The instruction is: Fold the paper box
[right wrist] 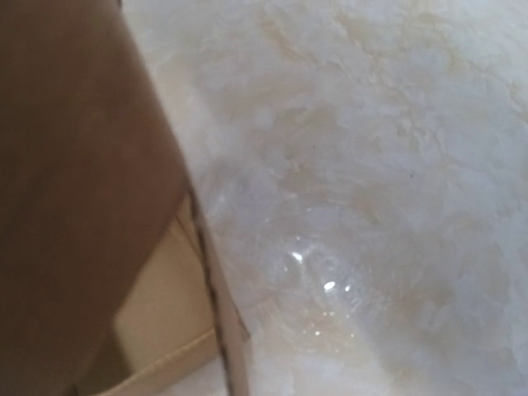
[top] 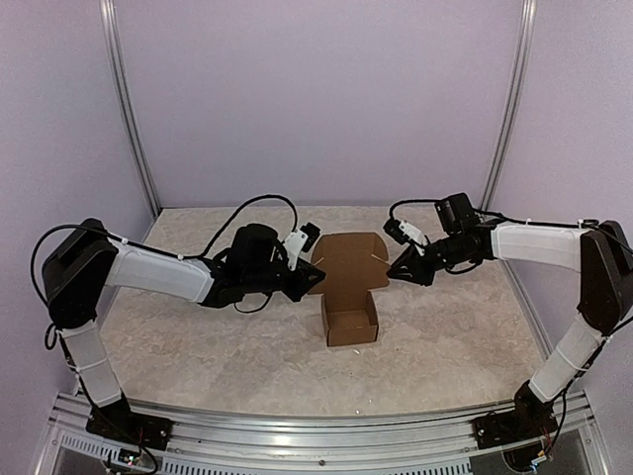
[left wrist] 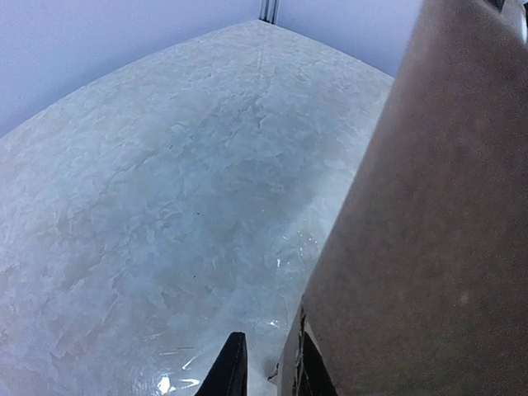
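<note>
Plain brown paper box (top: 348, 287), apparently half-folded.

Plain brown cardboard paper box (top: 348, 287): uniform mid-brown, unprinted; inner faces a paler tan in the right wrist view.
Flat stone-look table top (top: 198, 341): cream-white, mottled with faint beige veining like marble; small white glints.
Smooth wall panels (top: 316, 99): pale lilac, no pattern.
Jointed left arm (top: 158, 272): white link shells, black joints.
Jointed right arm (top: 539, 242): white link shells, black joints.
Left gripper (top: 316, 281): black.
Right gripper (top: 393, 273): black.
Thin looped cables (top: 259, 201): black.
Ribbed metal rail (top: 297, 430): silver-grey.
</note>
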You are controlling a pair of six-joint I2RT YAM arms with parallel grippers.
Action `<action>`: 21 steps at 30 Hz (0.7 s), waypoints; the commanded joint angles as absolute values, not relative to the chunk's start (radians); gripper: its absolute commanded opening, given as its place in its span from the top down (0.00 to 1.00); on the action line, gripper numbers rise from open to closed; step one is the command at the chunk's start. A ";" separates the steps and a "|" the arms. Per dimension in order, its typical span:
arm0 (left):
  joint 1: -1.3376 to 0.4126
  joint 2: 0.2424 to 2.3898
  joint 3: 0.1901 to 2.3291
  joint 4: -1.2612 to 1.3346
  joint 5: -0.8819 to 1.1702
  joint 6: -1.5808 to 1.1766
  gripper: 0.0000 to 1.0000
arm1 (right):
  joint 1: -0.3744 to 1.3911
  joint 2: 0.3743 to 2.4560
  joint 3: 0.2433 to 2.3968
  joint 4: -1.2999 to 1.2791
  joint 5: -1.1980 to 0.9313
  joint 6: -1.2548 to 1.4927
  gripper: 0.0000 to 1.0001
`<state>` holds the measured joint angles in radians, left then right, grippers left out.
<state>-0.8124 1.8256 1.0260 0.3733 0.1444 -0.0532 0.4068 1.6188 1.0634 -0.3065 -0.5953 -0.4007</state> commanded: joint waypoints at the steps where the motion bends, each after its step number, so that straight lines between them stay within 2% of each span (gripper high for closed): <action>1: -0.826 1.763 0.996 0.309 0.095 -0.092 0.80 | 0.417 1.606 1.043 -0.281 -0.620 -0.392 0.86; 6: -0.833 1.723 0.966 0.297 0.088 -0.102 0.81 | 0.413 1.585 1.039 -0.301 -0.638 -0.427 0.86; 16: -0.834 1.721 0.962 0.286 0.099 -0.099 0.99 | 0.384 1.568 1.079 -0.334 -0.696 -0.466 0.84; 21: -0.833 1.739 0.974 0.302 0.102 -0.069 1.00 | 0.345 1.585 1.084 -0.306 -0.743 -0.428 0.83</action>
